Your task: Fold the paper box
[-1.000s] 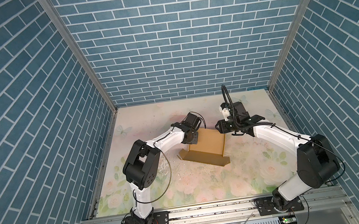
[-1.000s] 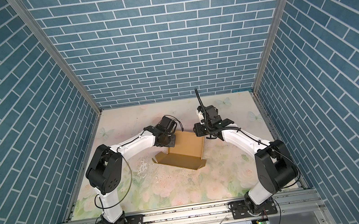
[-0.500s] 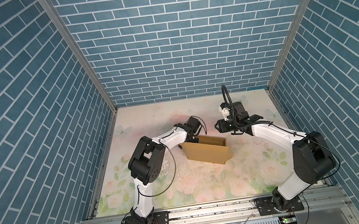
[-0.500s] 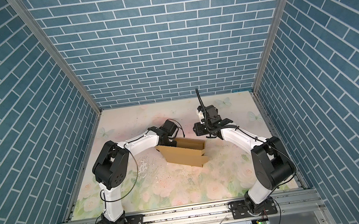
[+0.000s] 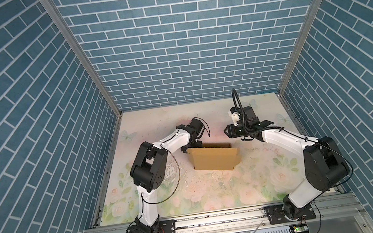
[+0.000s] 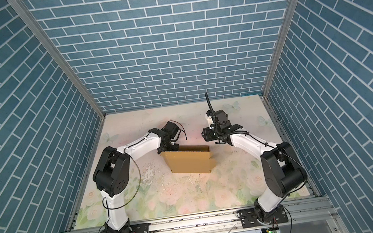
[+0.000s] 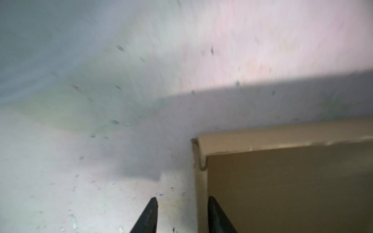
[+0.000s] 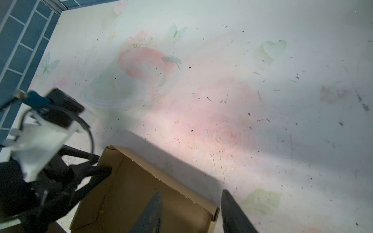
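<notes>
The paper box (image 5: 214, 158), walls partly raised, sits on the floral counter (image 5: 191, 195) just below the left pincer (image 7: 182, 201), whose parted jaws straddle one side wall without clamping. The right pincer (image 8: 191, 191) hovers open, the opposite corner just ahead of it. Steadying that corner should keep the wall square

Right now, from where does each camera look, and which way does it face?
Both top views: high above the front rail, facing down toward the back wall; left arm and right arm show, paper box between.
Left wrist: rides the left arm, faces the box's corner; left claw fingertips show.
Right wrist: rides the right arm, faces box and table; right claw fingertips show.
Shared: right wrist and top views all show the left claw at the box.
</notes>
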Robot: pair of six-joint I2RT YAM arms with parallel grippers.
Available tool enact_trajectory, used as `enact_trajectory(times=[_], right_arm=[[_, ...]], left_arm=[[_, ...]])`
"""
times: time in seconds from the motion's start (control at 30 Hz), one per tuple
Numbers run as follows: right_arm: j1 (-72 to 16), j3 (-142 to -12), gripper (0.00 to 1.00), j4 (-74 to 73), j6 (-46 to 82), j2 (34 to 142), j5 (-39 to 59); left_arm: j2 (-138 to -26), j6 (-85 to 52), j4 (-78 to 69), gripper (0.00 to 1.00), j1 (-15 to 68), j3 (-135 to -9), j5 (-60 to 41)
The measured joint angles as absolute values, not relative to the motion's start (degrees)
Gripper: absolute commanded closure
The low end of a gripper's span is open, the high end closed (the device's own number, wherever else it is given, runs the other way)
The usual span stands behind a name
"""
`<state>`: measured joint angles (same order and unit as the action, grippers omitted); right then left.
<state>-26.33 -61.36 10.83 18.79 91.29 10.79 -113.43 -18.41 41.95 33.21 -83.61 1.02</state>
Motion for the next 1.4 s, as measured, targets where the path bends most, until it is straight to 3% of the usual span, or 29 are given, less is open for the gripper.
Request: enact_trajectory(times=[0.17, 0.37, 0.63, 0.83, 1.03, 1.23, 1.4], right_arm=[[-26.2, -59.5, 0.53, 10.7, 19.2, 91.0, 10.7], [-26.2, -58.8, 0.53, 10.7, 19.3, 89.5, 10.5], [-26.2, -58.7, 0.53, 10.8, 19.2, 88.4, 10.3], [-26.2, -58.7, 0.56, 11.2, 19.2, 88.4, 10.5], [-26.1, -58.8, 0.58, 11.8, 19.2, 89.5, 11.0], [-26.1, -58.8, 0.6, 13.1, 19.1, 90.2, 11.6], [-26.1, -58.8, 0.63, 14.5, 19.0, 90.2, 12.8]], left_arm=[[-109.3, -18.4, 41.6, 0.46, 31.2, -85.5, 0.7], [-107.4, -18.2, 41.3, 0.44, 29.8, -87.8, -0.3], [-100.0, -18.7, 41.5, 0.54, 27.3, -84.1, 0.1], [-84.9, -20.0, 41.4, 0.62, 26.2, -79.9, 2.3], [-71.9, -24.1, 41.1, 0.65, 26.3, -66.6, 2.3], [-63.5, -30.2, 42.9, 0.65, 30.3, -55.5, 2.6], [-57.9, -36.4, 43.1, 0.65, 38.8, -51.9, 4.2]])
